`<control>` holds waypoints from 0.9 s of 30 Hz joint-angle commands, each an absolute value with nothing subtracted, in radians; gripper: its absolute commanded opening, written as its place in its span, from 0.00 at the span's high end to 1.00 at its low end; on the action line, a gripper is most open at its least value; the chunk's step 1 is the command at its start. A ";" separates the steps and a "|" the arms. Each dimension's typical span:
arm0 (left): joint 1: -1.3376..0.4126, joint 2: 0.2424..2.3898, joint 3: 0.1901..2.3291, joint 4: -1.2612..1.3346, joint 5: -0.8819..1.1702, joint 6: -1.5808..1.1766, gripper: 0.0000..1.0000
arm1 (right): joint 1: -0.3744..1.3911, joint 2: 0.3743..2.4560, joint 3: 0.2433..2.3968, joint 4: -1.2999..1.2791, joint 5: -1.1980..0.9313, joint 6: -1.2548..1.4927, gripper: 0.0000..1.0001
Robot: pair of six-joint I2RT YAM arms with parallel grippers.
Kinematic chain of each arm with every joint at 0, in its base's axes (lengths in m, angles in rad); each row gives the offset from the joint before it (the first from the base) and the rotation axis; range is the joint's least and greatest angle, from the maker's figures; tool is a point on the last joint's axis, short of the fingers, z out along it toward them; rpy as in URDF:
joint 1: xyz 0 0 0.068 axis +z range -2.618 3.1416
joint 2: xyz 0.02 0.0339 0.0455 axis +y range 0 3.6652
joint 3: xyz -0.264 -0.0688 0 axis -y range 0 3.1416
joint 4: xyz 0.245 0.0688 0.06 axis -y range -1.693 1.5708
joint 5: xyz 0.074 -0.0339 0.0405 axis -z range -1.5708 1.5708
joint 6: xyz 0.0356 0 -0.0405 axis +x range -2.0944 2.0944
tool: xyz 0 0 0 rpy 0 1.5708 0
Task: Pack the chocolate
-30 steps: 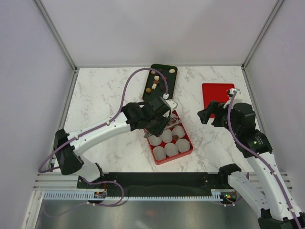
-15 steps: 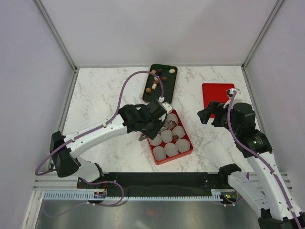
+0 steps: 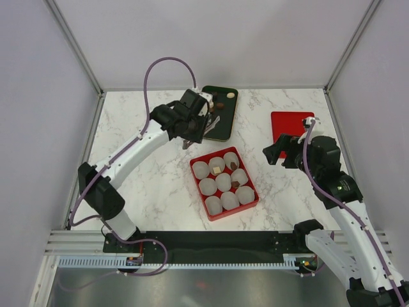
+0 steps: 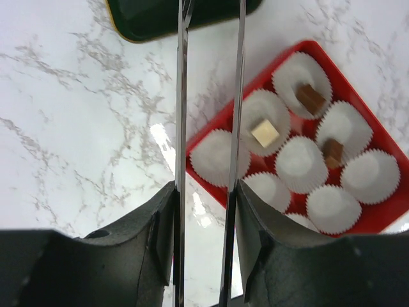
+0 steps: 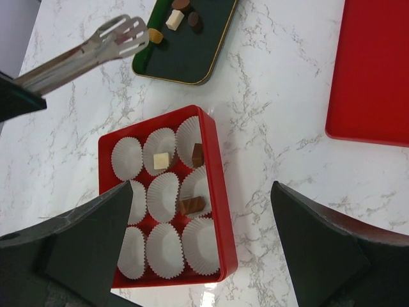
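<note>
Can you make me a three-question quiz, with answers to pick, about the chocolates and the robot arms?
1. Where is the flat red lid? A in a gripper; B on the marble table, right of the dark oblong tray; C on top of that tray.
2. How many white paper cups in the red plastic box are filled? A one; B nine; C three.
3. How is the right gripper? A open, empty; B shut on a cup; C holding tongs.
Answers: 1 B, it lies flat on the marble. 2 C, one cream chocolate cube, two brown chocolate pieces. 3 A, its fingers stand wide apart.
</note>
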State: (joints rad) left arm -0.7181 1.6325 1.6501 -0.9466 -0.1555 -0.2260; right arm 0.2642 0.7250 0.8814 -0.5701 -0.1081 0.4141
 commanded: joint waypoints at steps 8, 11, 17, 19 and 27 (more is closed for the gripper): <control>-0.621 1.932 1.884 -0.841 -0.201 -0.144 0.54 | 0.264 0.756 0.873 -0.482 -0.152 0.446 0.02; -0.617 2.002 1.920 -0.830 -0.193 -0.152 0.54 | 0.261 0.761 0.873 -0.477 -0.147 0.443 0.02; -0.614 2.086 1.945 -0.807 -0.183 -0.166 0.53 | 0.262 0.764 0.858 -0.474 -0.132 0.437 0.02; -0.611 2.120 1.956 -0.802 -0.189 -0.167 0.54 | 0.262 0.765 0.856 -0.472 -0.129 0.436 0.02; -0.601 2.171 1.973 -0.770 -0.175 -0.166 0.53 | 0.262 0.778 0.858 -0.466 -0.123 0.433 0.02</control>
